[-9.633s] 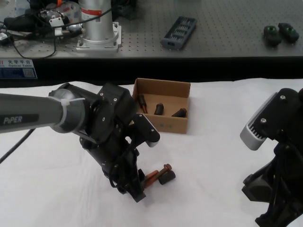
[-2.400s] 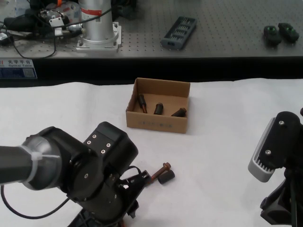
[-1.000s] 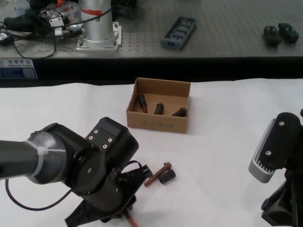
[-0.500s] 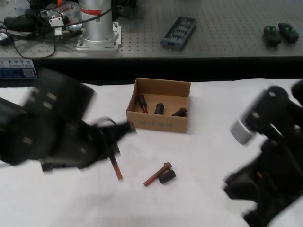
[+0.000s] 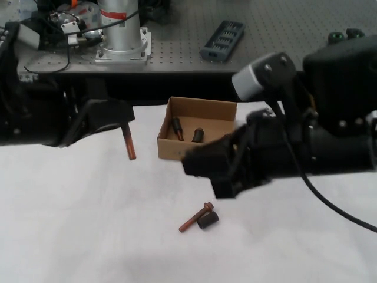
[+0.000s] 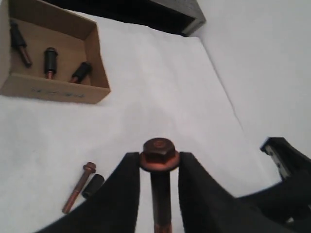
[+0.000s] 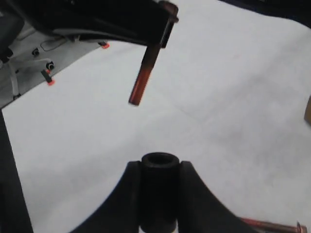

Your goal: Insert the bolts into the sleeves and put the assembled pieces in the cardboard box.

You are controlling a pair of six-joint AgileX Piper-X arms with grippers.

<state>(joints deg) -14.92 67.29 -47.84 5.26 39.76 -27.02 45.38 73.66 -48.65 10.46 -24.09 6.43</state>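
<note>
The bench is covered by a slightly wrinkled white cloth, bounded at its far edge by a dark strip under a perforated metal table. Wide open cloth is left at the front and on the left side. The middle of the high view is crossed by the bulky black right arm, by which the right end of the cardboard box is partly hidden. The box, open-topped with plain brown walls, is set near the cloth's far edge, and three assembled pieces are laid inside it, apart from one another. The left gripper is held above the cloth left of the box. Its fingers are closed on a copper-coloured bolt just under the hexagonal head, with the shank hanging clear of the cloth. The right gripper is clamped around a black cylindrical sleeve, whose open end is turned toward the wrist camera, with the held bolt in the air beyond it, well apart. A second bolt and a second sleeve are left lying close together on the cloth in front of the box.
</note>
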